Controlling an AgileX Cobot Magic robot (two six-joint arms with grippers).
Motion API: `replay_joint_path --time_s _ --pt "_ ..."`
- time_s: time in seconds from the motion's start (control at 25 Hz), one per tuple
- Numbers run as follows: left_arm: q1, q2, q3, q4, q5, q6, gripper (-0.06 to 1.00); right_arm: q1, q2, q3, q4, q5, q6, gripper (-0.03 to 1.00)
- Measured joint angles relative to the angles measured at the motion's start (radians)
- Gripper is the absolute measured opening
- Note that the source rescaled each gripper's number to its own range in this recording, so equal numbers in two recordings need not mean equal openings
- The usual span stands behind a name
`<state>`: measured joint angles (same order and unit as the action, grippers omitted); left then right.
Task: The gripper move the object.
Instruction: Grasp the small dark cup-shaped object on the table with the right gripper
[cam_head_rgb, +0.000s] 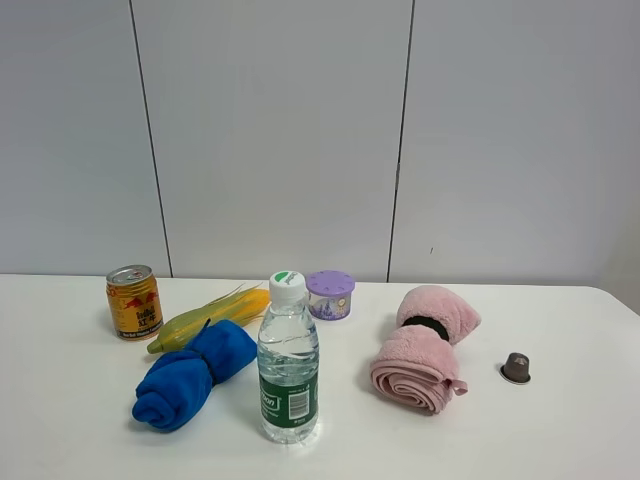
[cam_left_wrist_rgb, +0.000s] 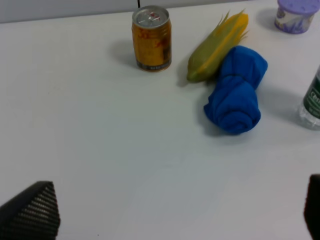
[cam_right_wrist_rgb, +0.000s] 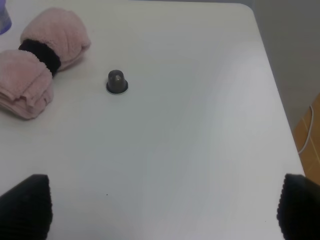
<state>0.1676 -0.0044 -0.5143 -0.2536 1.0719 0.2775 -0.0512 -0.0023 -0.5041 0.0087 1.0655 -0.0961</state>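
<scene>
Right gripper hangs with fingers spread wide by the tabletop's right edge, and the object sits rim-down ahead of it toward the far edge, near the pink towel, so it looks like the right arm's reach.

Legible text: none | green label on water bottle: white print, too small to read | gold can: markings blurred
</scene>
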Motion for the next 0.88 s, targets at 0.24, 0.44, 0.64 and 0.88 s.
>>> replay_joint_path --time_s 0.24,0.44,0.64,0.88 --pt "0.000 0.000 0.000 0.000 0.000 0.000 1.00 0.000 0.000 0.000 0.000 0.000 0.000 0.98" --pt "0.000 0.000 0.000 0.000 0.000 0.000 1.00 0.000 0.000 0.000 0.000 0.000 0.000 0.98" --pt "0.000 0.000 0.000 0.000 0.000 0.000 1.00 0.000 0.000 0.000 0.000 0.000 0.000 0.98" --pt "0.000 0.000 0.000 0.000 0.000 0.000 1.00 0.000 0.000 0.000 -0.009 0.000 0.027 0.98"
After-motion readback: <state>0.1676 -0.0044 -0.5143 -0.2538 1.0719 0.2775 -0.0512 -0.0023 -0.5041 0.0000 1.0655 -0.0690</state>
